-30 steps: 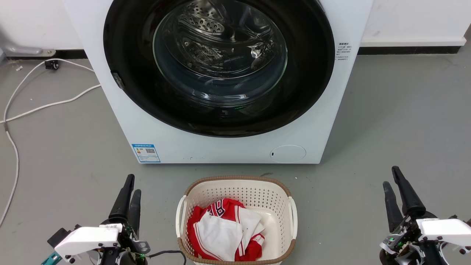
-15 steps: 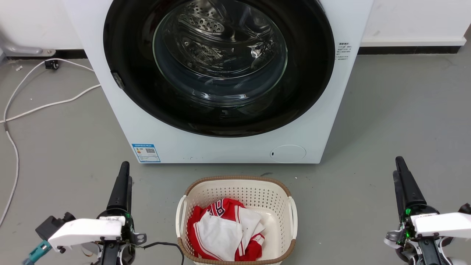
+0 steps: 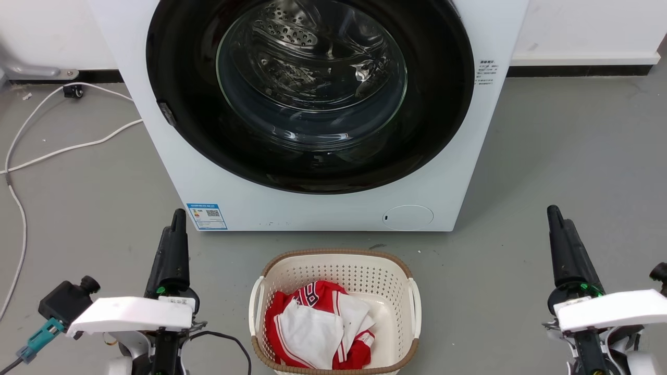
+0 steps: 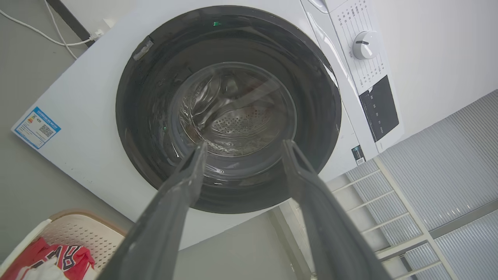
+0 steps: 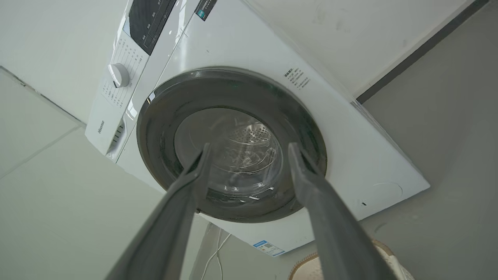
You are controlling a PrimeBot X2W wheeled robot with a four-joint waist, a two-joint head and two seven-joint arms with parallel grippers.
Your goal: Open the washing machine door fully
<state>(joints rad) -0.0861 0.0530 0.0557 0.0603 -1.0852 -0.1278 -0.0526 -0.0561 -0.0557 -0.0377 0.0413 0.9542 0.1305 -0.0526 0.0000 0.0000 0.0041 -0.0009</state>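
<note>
The white washing machine (image 3: 323, 211) stands at the middle back, its front facing me. The washing machine door (image 3: 311, 78), a glossy black disc with a clear glass bowl, lies flush against that front, with the steel drum showing through the glass. A small grey tab (image 3: 167, 113) sits on the door's left rim. My left gripper (image 3: 177, 219) hovers low at the left, short of the machine, touching nothing. My right gripper (image 3: 553, 213) hovers low at the right, also apart from it. In the wrist views, the left gripper (image 4: 245, 144) and right gripper (image 5: 249, 145) both have spread fingers framing the door (image 4: 233, 112) (image 5: 233, 89).
A cream laundry basket (image 3: 333, 271) holding red and white clothes (image 3: 318, 323) stands on the grey floor between my arms, just before the machine. White cables (image 3: 62, 151) trail over the floor at the left. A round white flap (image 3: 408, 217) and blue label (image 3: 207, 216) mark the machine's lower front.
Both grippers have risen a little and rolled, so each pair of fingers now lines up edge-on. The door and basket have not moved.
</note>
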